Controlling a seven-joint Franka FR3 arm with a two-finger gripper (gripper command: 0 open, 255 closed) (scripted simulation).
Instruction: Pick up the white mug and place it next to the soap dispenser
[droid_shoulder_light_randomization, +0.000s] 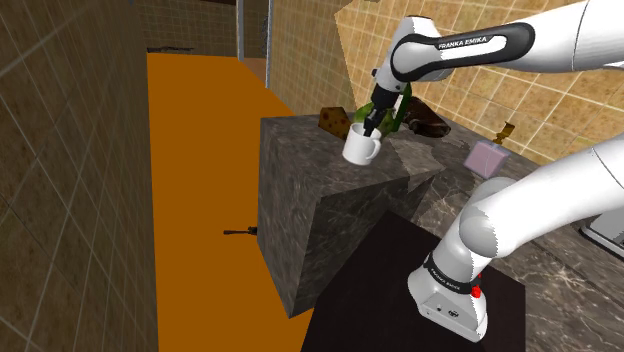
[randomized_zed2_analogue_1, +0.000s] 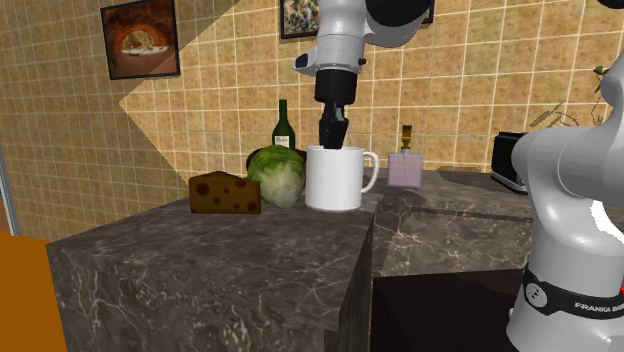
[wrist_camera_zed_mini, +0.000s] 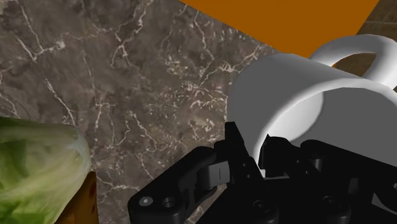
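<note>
Starting with the counter (randomized_zed2_analogue_1: 200, 270), its shape looks like the main hazard. The mug is near the edge where the top steps back, and the dispenser stands further along by the back edge. The carry has to cross that notch, and a slip there would likely send the mug to the floor.

The lettuce (randomized_zed2_analogue_1: 277, 175) lies just beside the mug, toward the back edge, so a swing that way could shove it.

The mug (randomized_zed2_analogue_1: 335, 182) is held by its wall alone, with its handle toward the dispenser. I cannot tell whether its base rests on the counter or hangs just clear. So thin and off-centre a pinch may let it tilt or turn once it moves.

The cheese (randomized_zed2_analogue_1: 224, 193) sits beyond the lettuce, out of the likely path.

The dispenser (randomized_zed2_analogue_1: 406, 168) is narrow and upright, and the leading handle could topple it if the mug is set down too close.

The gripper (randomized_zed2_analogue_1: 331, 143) is narrow, one finger inside the rim and one outside.
</note>
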